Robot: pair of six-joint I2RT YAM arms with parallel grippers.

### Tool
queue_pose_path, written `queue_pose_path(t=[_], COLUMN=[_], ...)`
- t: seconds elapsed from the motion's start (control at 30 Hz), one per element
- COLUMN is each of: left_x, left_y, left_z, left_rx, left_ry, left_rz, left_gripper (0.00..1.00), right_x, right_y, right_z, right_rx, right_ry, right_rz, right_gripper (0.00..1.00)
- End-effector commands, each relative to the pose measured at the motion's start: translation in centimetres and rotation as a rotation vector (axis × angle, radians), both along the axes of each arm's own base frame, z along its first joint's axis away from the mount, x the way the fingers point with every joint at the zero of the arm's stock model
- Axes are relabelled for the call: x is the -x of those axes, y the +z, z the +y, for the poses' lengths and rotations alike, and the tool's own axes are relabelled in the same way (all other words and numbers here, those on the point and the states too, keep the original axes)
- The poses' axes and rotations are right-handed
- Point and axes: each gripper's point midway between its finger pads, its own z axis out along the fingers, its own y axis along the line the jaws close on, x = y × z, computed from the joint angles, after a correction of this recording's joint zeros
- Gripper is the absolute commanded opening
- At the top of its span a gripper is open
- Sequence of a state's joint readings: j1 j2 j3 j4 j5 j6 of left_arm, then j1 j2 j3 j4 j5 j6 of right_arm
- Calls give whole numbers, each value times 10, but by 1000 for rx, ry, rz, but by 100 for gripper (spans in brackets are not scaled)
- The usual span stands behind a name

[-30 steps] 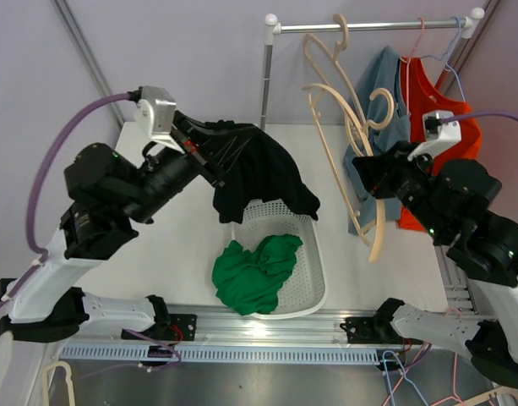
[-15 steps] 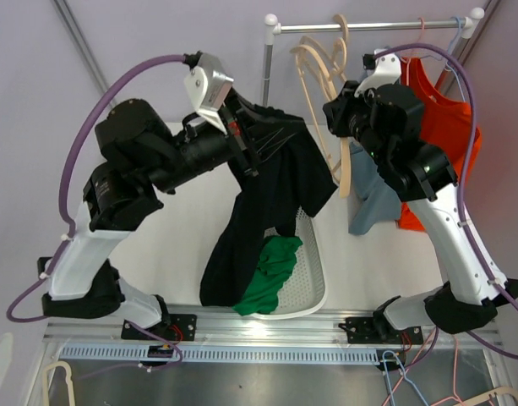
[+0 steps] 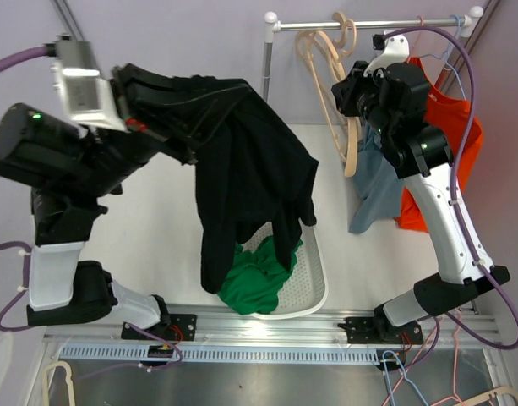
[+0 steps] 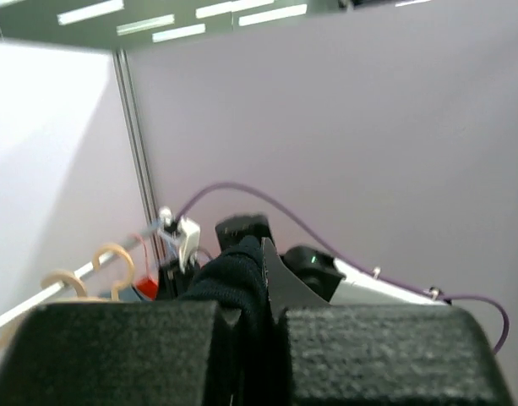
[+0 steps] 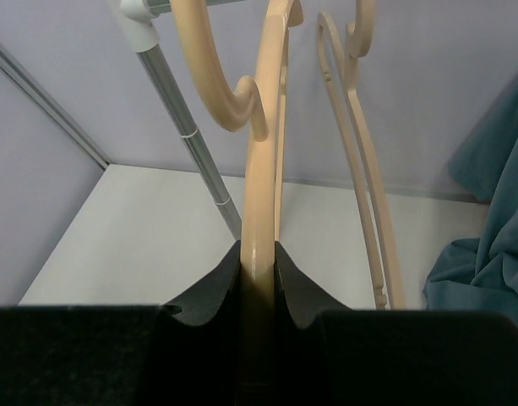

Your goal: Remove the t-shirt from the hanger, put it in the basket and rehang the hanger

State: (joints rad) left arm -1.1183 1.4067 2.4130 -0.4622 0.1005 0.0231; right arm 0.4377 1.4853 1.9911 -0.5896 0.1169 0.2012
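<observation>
A black t-shirt (image 3: 250, 178) hangs free from my left gripper (image 3: 170, 97), which is raised high at the left and shut on its fabric (image 4: 242, 288). The shirt's lower edge dangles over the white basket (image 3: 318, 288). My right gripper (image 3: 353, 95) is up by the rail and shut on a bare beige wooden hanger (image 3: 347, 139); in the right wrist view the hanger (image 5: 260, 169) runs up between the jaws toward the rail. No shirt is on that hanger.
A green garment (image 3: 259, 275) lies in the basket. Another beige hanger (image 3: 313, 59) hangs on the white rail (image 3: 368, 25), beside a blue shirt (image 3: 373, 190) and an orange shirt (image 3: 440, 135) on wire hangers. The rail's post (image 3: 265, 80) stands behind the basket.
My left gripper has swung up and to the left, lifting the black shirt clear of the table. My right gripper has moved level to the rail with the bare hanger.
</observation>
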Motion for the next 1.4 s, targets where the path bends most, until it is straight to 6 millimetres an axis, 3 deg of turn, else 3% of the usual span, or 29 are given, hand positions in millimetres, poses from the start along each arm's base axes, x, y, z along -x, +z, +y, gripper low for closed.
queue_pose_path(t=[0.0,0.07,0.13,0.23,0.27,0.33,0.37,0.4,0.43,0.5,0.53,0.57,0.6,0.63,0.67,0.7,0.77,0.8,0.83,0.93,1.1,1.3,1.37], left_x=[34,36,31,7,-14,-24,-43,-46,-59,-87,-95,-107,-130,-144,-156,-172,-177,-184,-181,-183,-162,-142,-140], left_y=[63,71,64,27,-18,-41,-104,-107,-126,-209,-228,-252,-316,-354,-381,-420,-482,-493,-517,-546,-610,-627,-621], left_z=[55,62,54,21,-18,-25,-61,-59,-63,-84,-85,-87,-85,-89,-84,-71,-64,-57,-54,-49,-42,-42,-39], left_rx=[213,242,219,114,5,-9,-128,-88,-89,-142,-141,-148,-222,-252,-276,-291,-374,-346,-361,-375,-421,-443,-437], left_ry=[-3,9,18,28,28,43,45,45,82,89,94,119,181,207,256,314,338,333,329,345,336,261,264], left_rz=[-192,-223,-207,-98,-20,58,155,194,253,440,498,572,684,808,893,1018,1198,1267,1312,1395,1555,1586,1570], left_gripper=[1,1,1,1,1,1,1,1,1,1,1,1,0,0,1,1,1,1,0,1,1,3,14], right_x=[-4,-7,-9,-11,-11,-23,-26,-26,-36,-43,-44,-55,-60,-59,-73,-75,-85,-89,-93,-107,-126,-139,-137], right_y=[51,51,49,47,51,49,48,58,50,50,57,47,44,58,40,40,37,35,34,28,11,-22,-31], right_z=[3,5,9,21,23,29,32,32,37,42,43,48,50,50,58,61,65,66,65,65,63,66,68], right_rx=[-71,-74,-79,-69,-69,-62,-55,-59,-47,-47,-53,-45,-42,-51,-44,-47,-62,-66,-70,-78,-72,-46,-38], right_ry=[37,46,64,128,139,146,153,156,163,173,173,175,176,181,187,196,192,186,171,138,99,94,106], right_rz=[-154,-158,-153,-163,-177,-172,-165,-187,-172,-177,-198,-175,-166,-193,-151,-151,-152,-154,-154,-148,-116,-40,-17], right_gripper=[0,0,0,0,0,0,0,0,0,0,0,0,0,0,0,0,0,0,0,0,0,0,0])
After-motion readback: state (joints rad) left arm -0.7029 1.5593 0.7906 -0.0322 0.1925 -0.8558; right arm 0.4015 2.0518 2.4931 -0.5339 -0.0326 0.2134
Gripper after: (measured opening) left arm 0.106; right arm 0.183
